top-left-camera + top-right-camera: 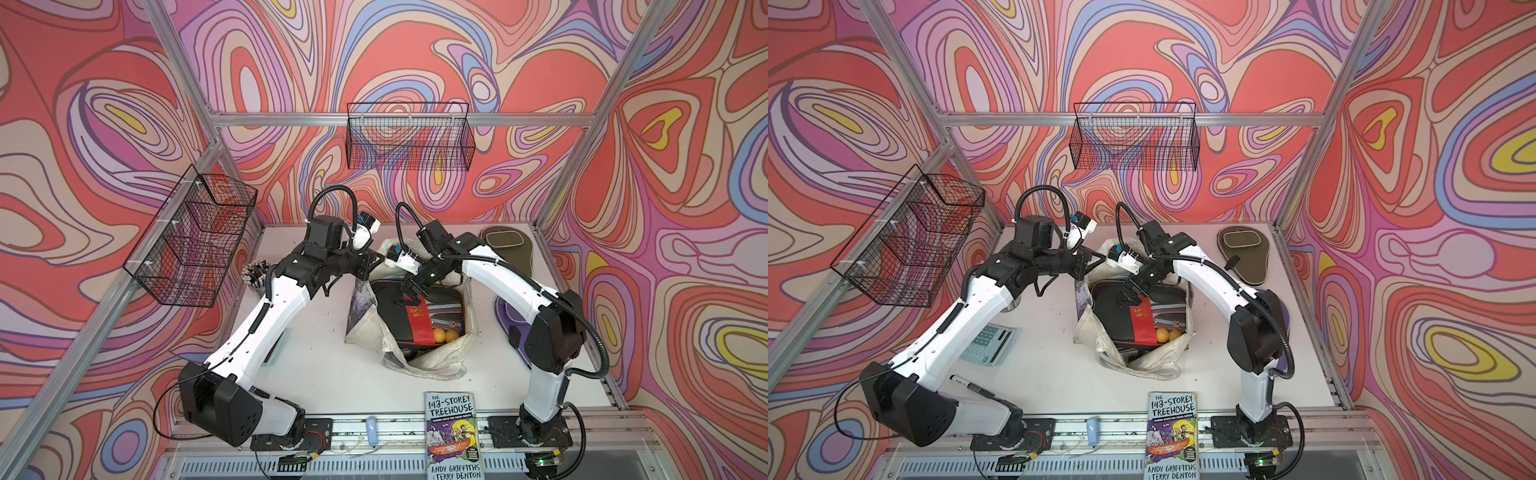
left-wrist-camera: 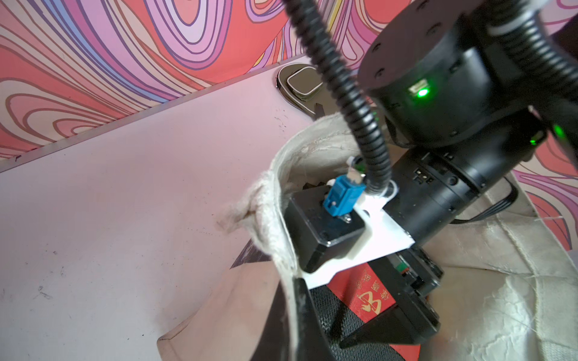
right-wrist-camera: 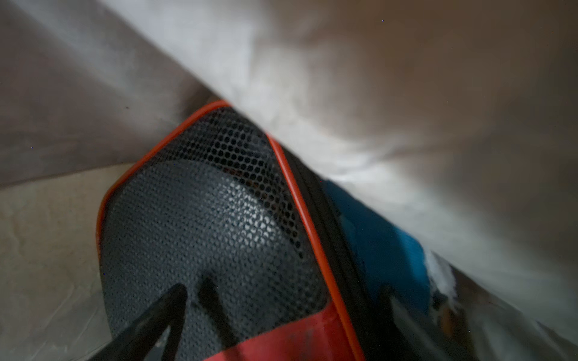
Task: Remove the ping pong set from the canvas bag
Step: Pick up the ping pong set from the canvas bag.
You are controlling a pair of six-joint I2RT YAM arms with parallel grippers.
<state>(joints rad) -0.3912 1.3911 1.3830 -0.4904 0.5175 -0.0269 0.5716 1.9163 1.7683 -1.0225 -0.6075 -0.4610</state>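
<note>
Down inside the canvas bag, the right jaws stand spread wide over a black mesh pack with red piping; whether they touch it cannot be told. The left jaws are pinched tight on the bag's cream rim at its far left edge. Beside the pack in the bag lies a blue case; orange balls are in the pack itself. Out on the bench, an olive green case lies at the far right corner, with a purple case near it, partly behind the right arm. A paperback book lies at the near edge
</note>
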